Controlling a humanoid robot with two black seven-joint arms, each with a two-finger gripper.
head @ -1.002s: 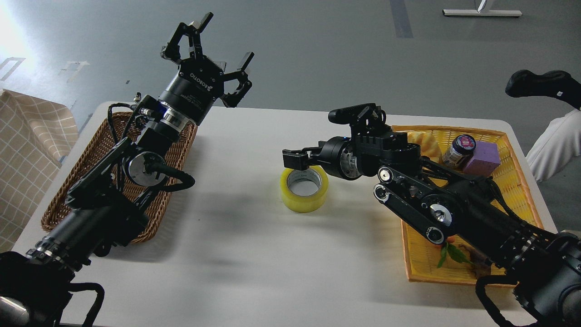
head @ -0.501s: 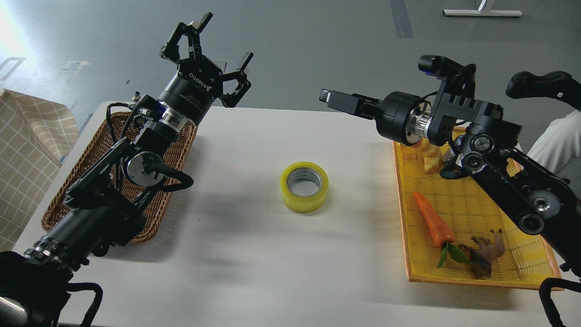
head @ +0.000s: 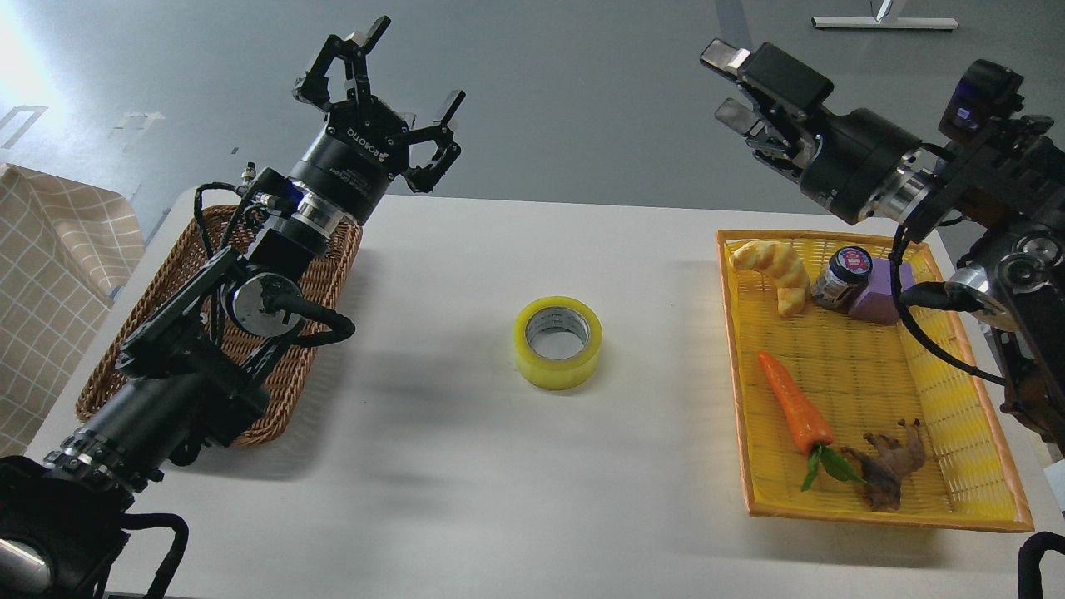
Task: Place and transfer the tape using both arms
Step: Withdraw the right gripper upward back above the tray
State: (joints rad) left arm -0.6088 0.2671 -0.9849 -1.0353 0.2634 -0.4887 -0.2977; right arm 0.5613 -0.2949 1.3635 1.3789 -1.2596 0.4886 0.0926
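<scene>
The tape (head: 557,343), a yellow roll with a grey-white core, lies flat on the white table (head: 466,499) near its middle, with nothing touching it. My left gripper (head: 413,68) is open and empty, raised above the table's far left edge, well to the upper left of the tape. My right gripper (head: 725,83) is open and empty, raised high beyond the table's far right side, well to the upper right of the tape.
A brown wicker basket (head: 179,266) sits at the left under my left arm. A yellow tray (head: 965,391) at the right holds a croissant-like bread (head: 778,266), a jar (head: 842,277), a purple block (head: 882,301), a carrot (head: 792,403) and a brown root-like item (head: 890,466).
My right gripper rose and swung up and to the right, away from the tape. The tape stayed in place. My left arm barely moved.
</scene>
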